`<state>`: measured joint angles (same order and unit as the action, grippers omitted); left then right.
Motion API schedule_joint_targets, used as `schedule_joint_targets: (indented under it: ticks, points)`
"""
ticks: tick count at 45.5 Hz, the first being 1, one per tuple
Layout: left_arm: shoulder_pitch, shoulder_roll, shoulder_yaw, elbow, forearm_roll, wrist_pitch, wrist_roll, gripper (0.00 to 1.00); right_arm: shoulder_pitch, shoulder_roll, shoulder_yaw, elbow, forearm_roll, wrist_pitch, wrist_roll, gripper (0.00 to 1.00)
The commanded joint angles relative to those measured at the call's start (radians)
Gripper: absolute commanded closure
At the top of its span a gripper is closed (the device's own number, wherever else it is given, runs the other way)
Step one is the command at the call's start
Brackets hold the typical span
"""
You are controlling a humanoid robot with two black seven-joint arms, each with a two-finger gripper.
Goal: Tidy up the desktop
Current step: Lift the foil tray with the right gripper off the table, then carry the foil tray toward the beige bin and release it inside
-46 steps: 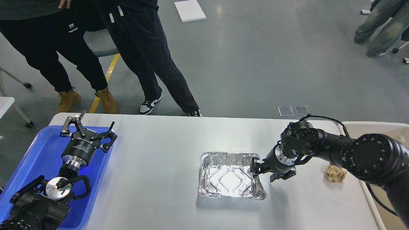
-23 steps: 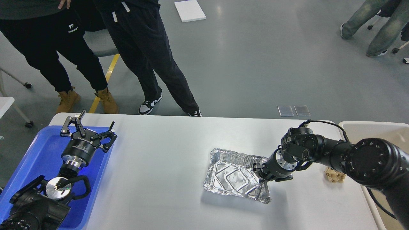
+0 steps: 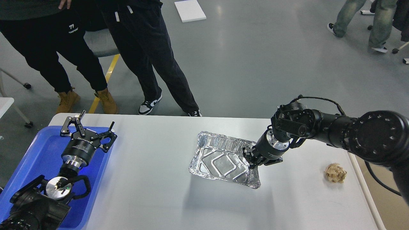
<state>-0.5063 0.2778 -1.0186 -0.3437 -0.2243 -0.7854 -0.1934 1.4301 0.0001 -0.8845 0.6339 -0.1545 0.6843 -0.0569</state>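
Note:
The desktop [image 3: 153, 191] is a wide light grey-white tabletop. A shiny empty foil tray [image 3: 220, 163] hangs tilted above its middle, casting a shadow on the surface. My right gripper [image 3: 252, 158] is shut on the foil tray's right rim and holds it up. A crumpled brown paper ball [image 3: 335, 172] lies on the desktop at the right. My left gripper [image 3: 88, 129] is open and empty, above the far end of the blue plastic tray [image 3: 38, 153] at the left.
Two people stand just beyond the table's far edge at the left. A beige bin edge [image 3: 377, 191] shows at the far right, mostly behind my right arm. A white board [image 3: 189, 10] lies on the floor far back.
My right gripper closed on the foil tray's right rim, then lifted it and carried it up and to the left. The left arm has not moved.

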Motion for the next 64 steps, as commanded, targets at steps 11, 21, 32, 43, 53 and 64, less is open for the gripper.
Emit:
schedule_joint_targets:
  ticks: [11, 21, 32, 43, 53, 64]
  points:
    - [0.0, 0.0, 0.0, 0.0, 0.0, 0.0, 0.0, 0.0, 0.453, -0.06, -0.03, 0.305, 0.013, 0.101, -0.001, 1.0]
    - [0.0, 0.0, 0.0, 0.0, 0.0, 0.0, 0.0, 0.0, 0.618, -0.134, -0.054, 0.328, 0.006, 0.101, -0.009, 1.0]
    - [0.0, 0.0, 0.0, 0.0, 0.0, 0.0, 0.0, 0.0, 0.733, -0.249, -0.103, 0.317, -0.072, 0.101, -0.011, 1.0]
    - [0.0, 0.0, 0.0, 0.0, 0.0, 0.0, 0.0, 0.0, 0.764, -0.387, -0.119, 0.313, -0.237, 0.101, -0.012, 1.0]
    - [0.0, 0.001, 0.0, 0.0, -0.001, 0.0, 0.0, 0.0, 0.744, -0.485, -0.194, 0.23, -0.264, 0.101, -0.012, 1.0]
    - [0.0, 0.0, 0.0, 0.0, 0.0, 0.0, 0.0, 0.0, 0.58, -0.609, -0.214, 0.014, -0.247, 0.101, -0.014, 1.0]
